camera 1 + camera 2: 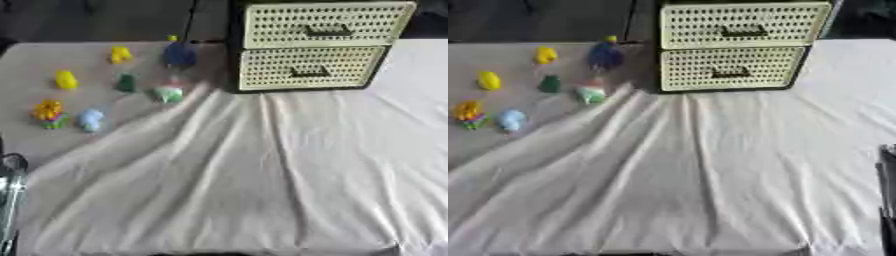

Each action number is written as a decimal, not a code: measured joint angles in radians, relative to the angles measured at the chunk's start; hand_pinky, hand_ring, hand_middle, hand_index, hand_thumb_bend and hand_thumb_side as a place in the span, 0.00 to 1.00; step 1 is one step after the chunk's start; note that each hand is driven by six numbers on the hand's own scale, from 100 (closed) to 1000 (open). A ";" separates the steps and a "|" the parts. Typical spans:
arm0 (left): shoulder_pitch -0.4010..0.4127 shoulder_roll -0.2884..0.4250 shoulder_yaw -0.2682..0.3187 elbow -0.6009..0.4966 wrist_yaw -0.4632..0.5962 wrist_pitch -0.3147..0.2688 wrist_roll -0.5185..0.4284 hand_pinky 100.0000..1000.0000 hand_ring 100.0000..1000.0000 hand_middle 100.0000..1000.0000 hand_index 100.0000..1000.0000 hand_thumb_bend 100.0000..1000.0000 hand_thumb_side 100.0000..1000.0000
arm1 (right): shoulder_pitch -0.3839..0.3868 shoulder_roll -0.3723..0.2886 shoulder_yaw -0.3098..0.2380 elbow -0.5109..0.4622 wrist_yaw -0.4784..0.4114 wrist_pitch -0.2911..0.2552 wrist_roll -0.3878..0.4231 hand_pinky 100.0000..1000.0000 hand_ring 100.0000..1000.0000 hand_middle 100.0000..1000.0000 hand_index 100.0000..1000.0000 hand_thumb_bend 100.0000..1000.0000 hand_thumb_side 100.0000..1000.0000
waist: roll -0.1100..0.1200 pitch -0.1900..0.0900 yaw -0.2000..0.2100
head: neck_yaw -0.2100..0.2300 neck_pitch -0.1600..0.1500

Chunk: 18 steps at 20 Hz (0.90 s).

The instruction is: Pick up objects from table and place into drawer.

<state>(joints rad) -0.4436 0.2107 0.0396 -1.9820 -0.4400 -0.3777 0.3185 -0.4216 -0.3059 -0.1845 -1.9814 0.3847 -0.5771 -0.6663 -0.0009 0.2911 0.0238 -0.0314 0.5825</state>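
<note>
Several small toys lie at the table's far left: a yellow one [120, 54], a blue one with a yellow top [179, 54], another yellow one [66, 80], a dark green one [127, 82], a green-and-white one [168, 93], an orange flower-like one [49, 112] and a pale blue one [90, 119]. The cream drawer unit [315, 45] stands at the far middle, both perforated drawers closed. My left hand [12, 167] shows only at the lower left edge, my right hand [887, 165] only at the right edge; both are far from the toys.
A white cloth [262, 175] with long wrinkles covers the table, fanning out from the drawer unit toward the front. The table's front edge [219, 252] runs along the bottom. Dark floor lies behind the table.
</note>
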 measured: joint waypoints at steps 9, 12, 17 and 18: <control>0.004 0.000 0.000 0.000 0.000 0.002 -0.002 0.66 0.74 0.79 0.94 0.21 0.89 | -0.050 -0.312 0.002 0.000 0.181 0.358 0.414 0.27 0.42 0.49 0.81 0.00 1.00 | -0.008 -0.003 -0.006 | 0.004 -0.006; 0.005 0.000 -0.003 0.000 0.000 0.004 -0.004 0.66 0.74 0.79 0.94 0.21 0.89 | -0.100 -0.406 0.026 -0.002 0.267 0.433 0.672 0.11 0.29 0.38 0.83 0.00 0.97 | -0.007 -0.009 -0.004 | 0.002 -0.006; 0.011 0.000 -0.007 0.000 0.004 0.005 -0.006 0.66 0.74 0.79 0.94 0.21 0.89 | -0.138 -0.491 0.071 -0.003 0.328 0.451 0.929 0.00 0.00 0.04 0.86 0.00 0.62 | -0.007 -0.011 0.001 | -0.006 -0.007; 0.011 0.000 -0.007 0.000 0.005 0.005 -0.006 0.66 0.74 0.79 0.94 0.21 0.89 | -0.139 -0.502 0.079 -0.003 0.332 0.454 0.960 0.00 0.00 0.00 0.86 0.00 0.55 | -0.007 -0.011 0.002 | -0.007 -0.008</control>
<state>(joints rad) -0.4326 0.2108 0.0327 -1.9820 -0.4354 -0.3726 0.3125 -0.5605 -0.8077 -0.1053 -1.9841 0.7171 -0.1231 0.2936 -0.0082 0.2804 0.0255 -0.0387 0.5743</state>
